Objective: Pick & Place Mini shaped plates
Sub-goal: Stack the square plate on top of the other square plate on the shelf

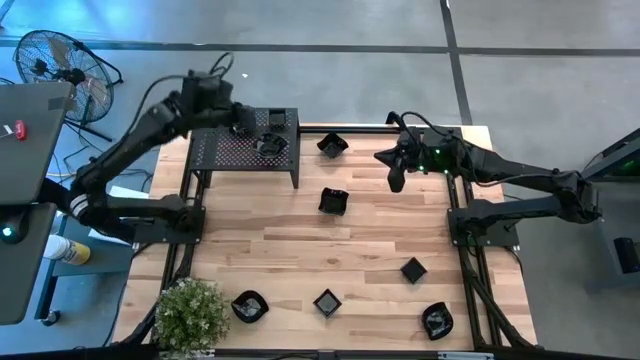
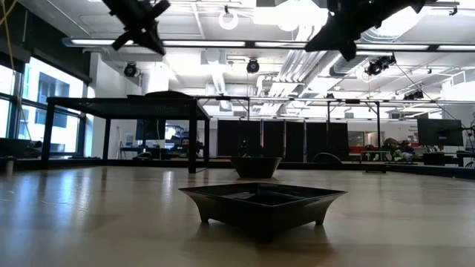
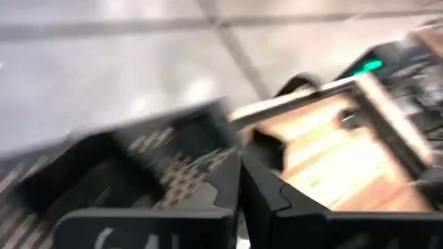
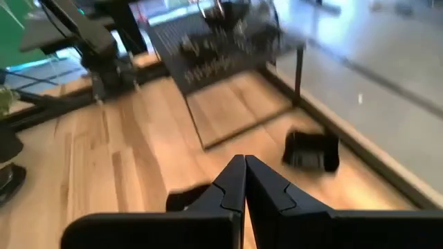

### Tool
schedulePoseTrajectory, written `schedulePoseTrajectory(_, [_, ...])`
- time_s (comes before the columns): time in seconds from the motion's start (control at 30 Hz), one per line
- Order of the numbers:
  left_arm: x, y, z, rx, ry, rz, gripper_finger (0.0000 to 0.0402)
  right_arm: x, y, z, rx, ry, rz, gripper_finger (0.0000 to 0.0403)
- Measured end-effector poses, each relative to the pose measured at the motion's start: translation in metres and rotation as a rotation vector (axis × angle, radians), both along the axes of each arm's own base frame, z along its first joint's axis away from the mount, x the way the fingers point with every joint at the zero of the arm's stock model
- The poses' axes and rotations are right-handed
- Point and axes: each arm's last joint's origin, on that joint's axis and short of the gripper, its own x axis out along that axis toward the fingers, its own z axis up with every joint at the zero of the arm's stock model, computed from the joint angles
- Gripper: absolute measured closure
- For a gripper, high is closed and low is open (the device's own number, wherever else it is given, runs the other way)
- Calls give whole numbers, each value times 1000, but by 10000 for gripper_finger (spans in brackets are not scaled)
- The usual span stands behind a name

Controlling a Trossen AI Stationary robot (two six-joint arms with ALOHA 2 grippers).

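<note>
Small glossy black plates lie scattered flat on the wooden table: one (image 1: 332, 145) near the far edge, one (image 1: 333, 200) mid-table, one (image 1: 413, 269) to the right, and three along the near edge (image 1: 327, 301), (image 1: 249, 305), (image 1: 437, 320). Two more plates (image 1: 270, 145) rest on the black perforated shelf (image 1: 225, 150). My left gripper (image 1: 243, 120) hovers over the shelf, its fingers (image 3: 240, 187) shut and empty. My right gripper (image 1: 395, 172) hangs above the table's far right part, shut (image 4: 244, 173) and empty, with one plate (image 4: 311, 151) ahead of it.
The shelf stands on thin legs at the table's far left corner. A potted plant (image 1: 188, 315) sits at the near left corner. Black frame rails (image 1: 470, 250) run along the table's sides. In the low view a square plate (image 2: 262, 200) sits closest, with another squarish one (image 2: 256, 165) behind it.
</note>
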Motion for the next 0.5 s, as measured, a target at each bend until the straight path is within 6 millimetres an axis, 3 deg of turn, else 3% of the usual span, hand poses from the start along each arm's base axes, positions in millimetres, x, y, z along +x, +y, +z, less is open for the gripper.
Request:
schedulePoseTrajectory(0.23, [24,-42,-26,214,-60,-291,398,-13,18,-20,219,277,138,402])
schedulePoseTrajectory(0.4, [23,-62,-42,238,-112,-388,400,-22,48,-41,325,565,295,383])
schedulePoseTrajectory(0.5, [19,-72,-46,237,-132,-421,400,-18,67,-48,330,648,396,354])
